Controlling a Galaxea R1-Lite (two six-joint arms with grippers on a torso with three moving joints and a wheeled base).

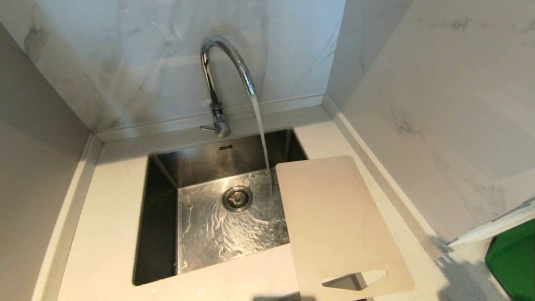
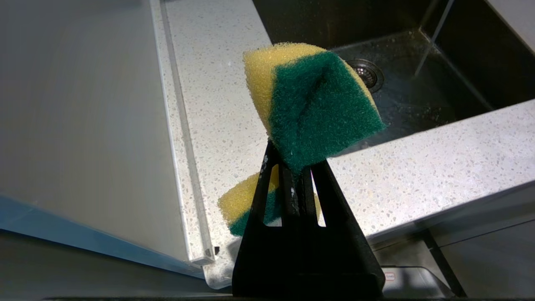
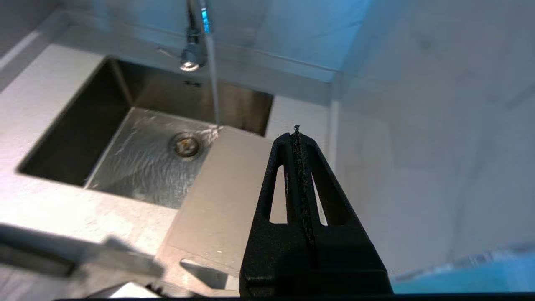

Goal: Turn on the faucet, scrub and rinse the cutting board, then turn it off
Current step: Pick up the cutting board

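Sponge (image 2: pixel 309 113): yellow-green, clamped in left gripper (image 2: pixel 292 167), jaws pinched on its lower corner; hangs over the counter (image 2: pixel 217 83) left of the sink, near the front edge.
Sink (image 1: pixel 159 217): steel basin, wet floor, drain (image 1: pixel 237 198) near its middle.
Faucet (image 1: pixel 217 75): behind the sink, running; stream lands just left of the board's far corner.
Cutting board (image 1: pixel 334 221): lies flat on the sink's right rim, left strip overhanging the basin; long axis runs back-to-front, handle cut-out at the near end.
Right gripper (image 3: pixel 297 138): jaws together, empty, above the board's near-right part; likely the nearer arm for holding it.
Room: wall right of the board, tight; green tray (image 1: pixel 514 263) further right.
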